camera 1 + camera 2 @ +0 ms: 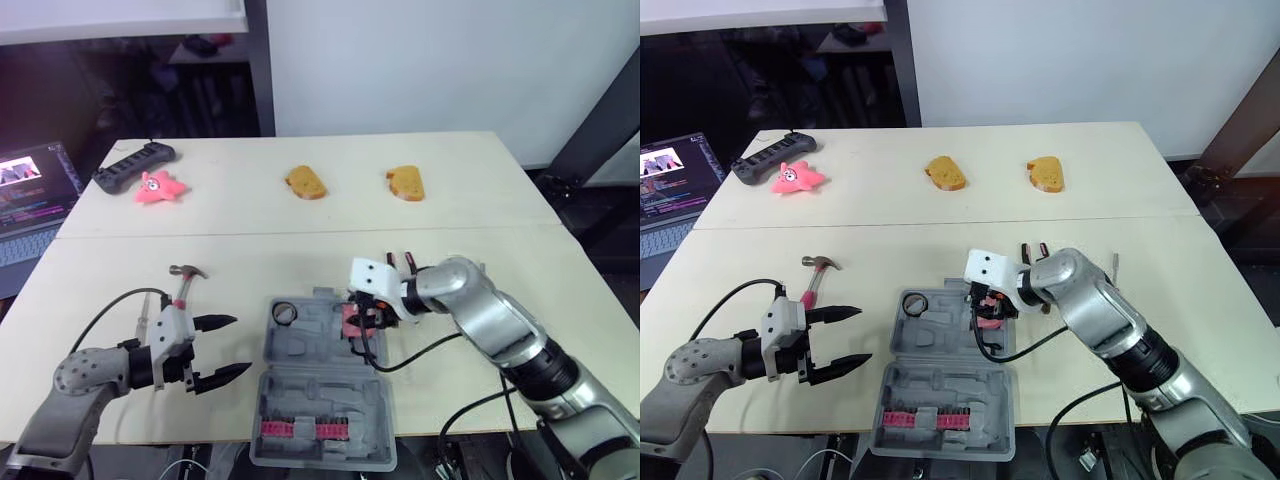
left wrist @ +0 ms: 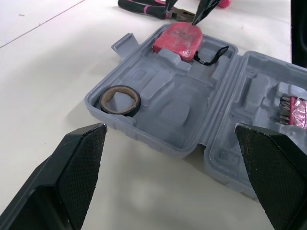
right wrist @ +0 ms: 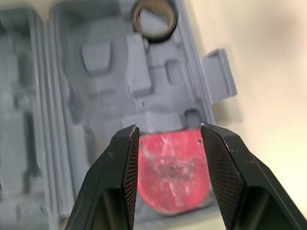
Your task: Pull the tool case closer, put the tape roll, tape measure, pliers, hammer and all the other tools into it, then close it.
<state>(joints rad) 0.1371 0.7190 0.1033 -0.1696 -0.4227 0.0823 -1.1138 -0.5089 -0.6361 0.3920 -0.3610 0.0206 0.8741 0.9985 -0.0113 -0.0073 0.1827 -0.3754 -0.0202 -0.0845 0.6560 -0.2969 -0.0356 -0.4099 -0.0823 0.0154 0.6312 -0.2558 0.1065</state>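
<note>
Item, left: left pincer (image 1: pixel 240 345), black fingers spread wide and empty, hovering over the cream bench (image 1: pixel 300 230) just beside the case's left edge.

Item: steel-headed hammer with pink-and-black handle (image 1: pixel 185 280), lying on the bench behind that pincer, outside the case.

Item, centre: grey moulded-plastic tool case (image 1: pixel 330 385), lid open flat, near the bench's front edge. Dark ring-shaped tape roll (image 2: pixel 120 99) seated in its far left pocket. Flat pink tape measure (image 3: pixel 172 167) lying in the far right pocket.

Item: right pincer (image 3: pixel 169 127), fingers parted moderately, gripping the tape measure between them.

Item, right: pliers with pink-and-black handles (image 2: pixel 144 7), on the bench just beyond the case's right side.

Step in hand, as judged: tape measure in its pocket, grip just closed. Next move calls for letting go, lifting the right pincer clear and reaching the nearby pliers; the hammer falls to the left pincer.
</note>
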